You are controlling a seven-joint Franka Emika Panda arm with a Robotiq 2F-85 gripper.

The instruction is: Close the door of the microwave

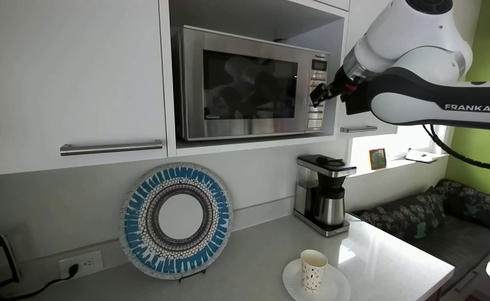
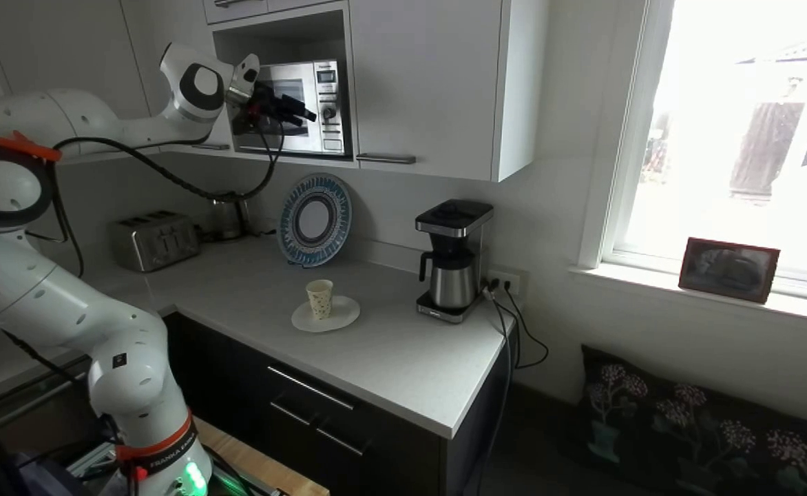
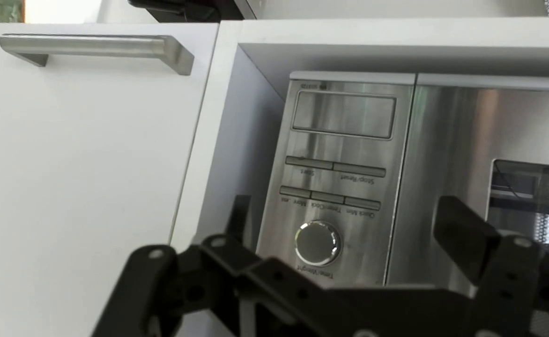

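Observation:
The microwave (image 1: 317,121) sits in a white cabinet niche, in both exterior views. Its steel-framed door (image 1: 249,83) with dark glass lies flush with the button panel. In the wrist view the panel's lettering is upside down, and a thin straight seam divides the panel from the door (image 3: 452,135). My gripper (image 3: 344,206) stands open before the front, its fingers spread to either side of the round knob and nothing between them. In an exterior view the gripper (image 1: 318,95) overlaps the button panel; whether it touches cannot be told. Part of the door is hidden behind the arm in an exterior view (image 2: 286,141).
The niche's side wall (image 3: 237,140) and a white cabinet door with a bar handle (image 3: 92,45) flank the microwave. Below, the counter carries a coffee maker (image 1: 326,196), a paper cup (image 1: 313,271) on a plate (image 1: 339,286), a decorative round plate (image 1: 140,221) and a toaster (image 2: 155,241).

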